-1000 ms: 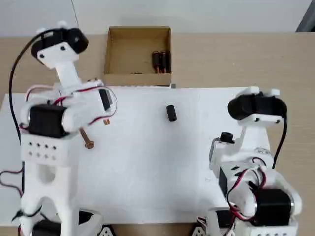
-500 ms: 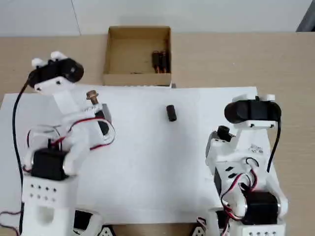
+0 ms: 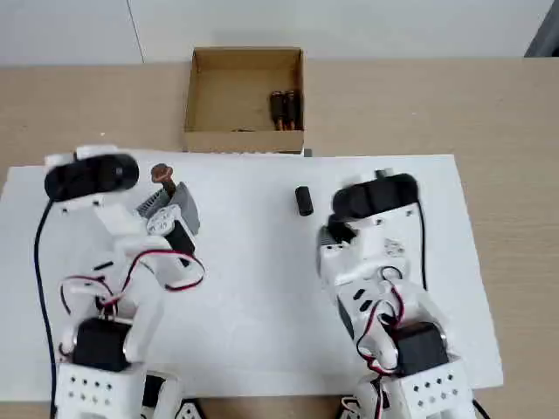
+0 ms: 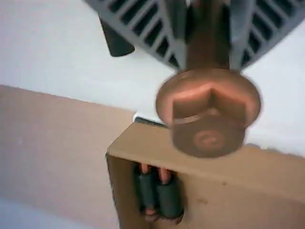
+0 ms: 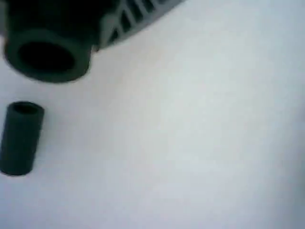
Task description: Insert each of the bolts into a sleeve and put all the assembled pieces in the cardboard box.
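Copper bolt [image 4: 208,112] sits clenched in your left gripper [image 4: 205,33], its head toward the cardboard box [image 3: 244,140] nearby. Your right gripper [image 5: 57,28] grasps a black sleeve [image 5: 47,55]. A second sleeve [image 5: 20,138] lies loose on the white sheet [image 3: 262,288].

Copper-coloured bolt [image 4: 208,112], black sleeve [image 5: 20,137], plain brown cardboard box [image 3: 244,140], plain white sheet [image 3: 262,288], pale wood-coloured table [image 3: 454,105], white arms [image 3: 362,262].

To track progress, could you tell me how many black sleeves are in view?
4 sleeves: two on bolts in the cardboard box, one loose on the white sheet, one in the right end effector.
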`<action>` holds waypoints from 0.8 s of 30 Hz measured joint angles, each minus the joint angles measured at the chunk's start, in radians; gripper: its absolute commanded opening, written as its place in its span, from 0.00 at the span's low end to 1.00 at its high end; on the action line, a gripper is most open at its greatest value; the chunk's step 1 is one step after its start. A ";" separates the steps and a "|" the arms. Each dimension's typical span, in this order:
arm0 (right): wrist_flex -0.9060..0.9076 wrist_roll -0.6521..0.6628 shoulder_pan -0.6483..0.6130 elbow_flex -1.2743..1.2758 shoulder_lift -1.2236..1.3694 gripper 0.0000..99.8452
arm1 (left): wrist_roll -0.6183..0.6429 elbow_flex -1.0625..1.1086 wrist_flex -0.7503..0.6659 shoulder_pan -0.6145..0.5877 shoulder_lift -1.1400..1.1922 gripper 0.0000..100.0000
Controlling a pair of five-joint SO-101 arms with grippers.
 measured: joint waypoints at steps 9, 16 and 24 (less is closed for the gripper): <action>-0.126 0.023 -0.213 0.107 0.000 0.00 | 0.051 0.195 -0.075 0.011 -0.239 0.01; -0.206 0.140 -0.319 0.170 0.000 0.00 | 0.104 0.247 -0.075 0.164 -0.399 0.01; -0.227 0.175 -0.370 0.172 0.000 0.00 | 0.110 0.333 -0.075 0.270 -0.488 0.01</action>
